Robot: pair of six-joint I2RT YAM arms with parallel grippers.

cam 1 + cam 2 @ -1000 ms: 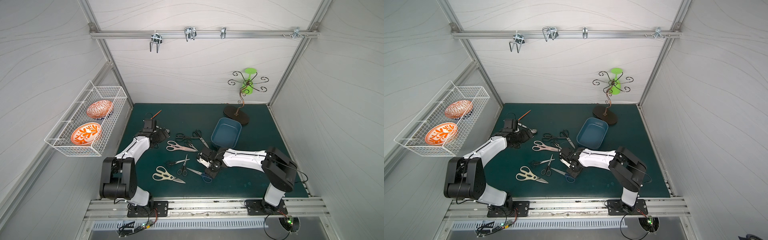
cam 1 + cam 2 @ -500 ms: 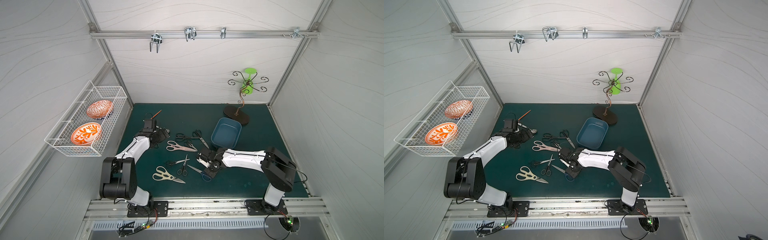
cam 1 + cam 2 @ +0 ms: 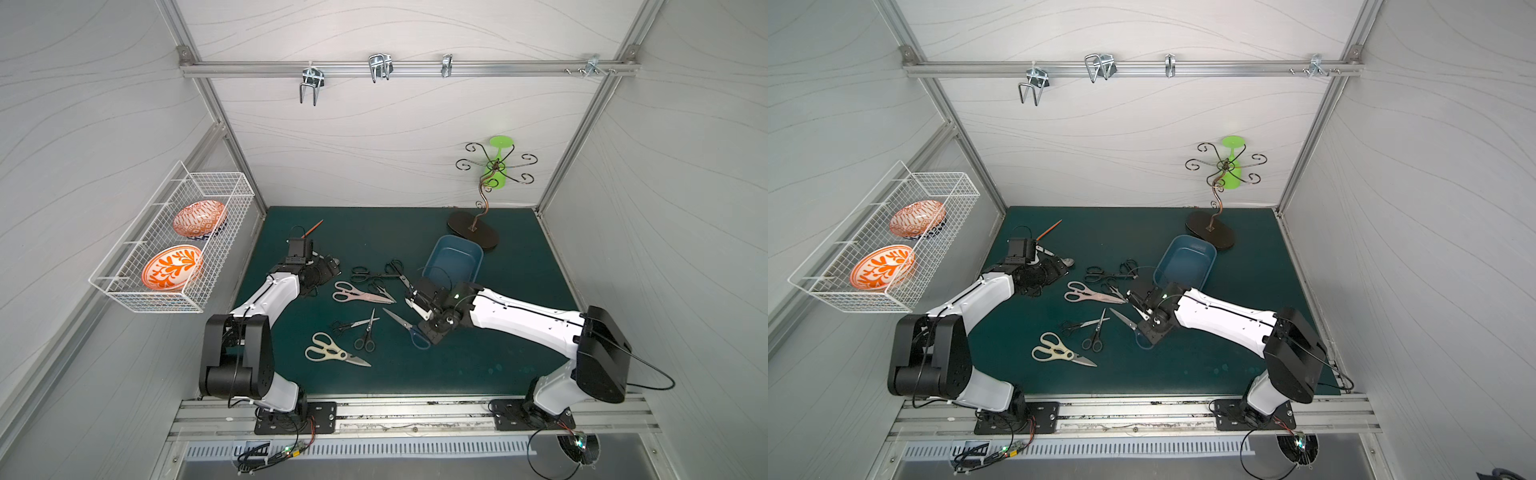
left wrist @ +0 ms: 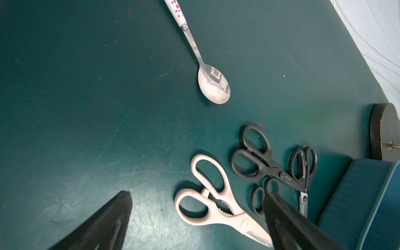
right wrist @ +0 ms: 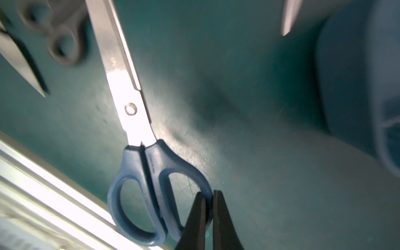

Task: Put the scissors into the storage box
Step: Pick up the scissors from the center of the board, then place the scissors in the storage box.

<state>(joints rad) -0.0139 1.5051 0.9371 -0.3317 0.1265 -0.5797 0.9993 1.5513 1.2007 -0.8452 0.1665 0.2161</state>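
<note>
The blue-handled scissors [image 3: 400,320] [image 3: 1122,318] lie blades-closed near the table's middle. My right gripper [image 3: 424,334] [image 5: 208,194] is shut on one ring of their blue handle [image 5: 151,168]. The dark blue storage box [image 3: 453,258] [image 3: 1185,259] stands empty just behind that arm. Pink-handled scissors [image 3: 357,293] [image 4: 216,205], cream-handled shears [image 3: 328,353] and several small black-handled pairs [image 3: 365,332] lie on the mat. My left gripper [image 3: 328,267] [image 4: 197,194] hovers open at the left, above the pink handles, holding nothing.
A metal spoon [image 4: 213,86] lies just beyond the left gripper, and an orange spoon [image 3: 313,227] farther back. A black-footed wire stand [image 3: 473,232] with a green glass stands behind the box. A white wire basket [image 3: 174,249] with two bowls hangs on the left wall.
The right gripper's jaws have closed on the blue handle, and the scissors have shifted slightly towards the box. The left arm has not moved.
</note>
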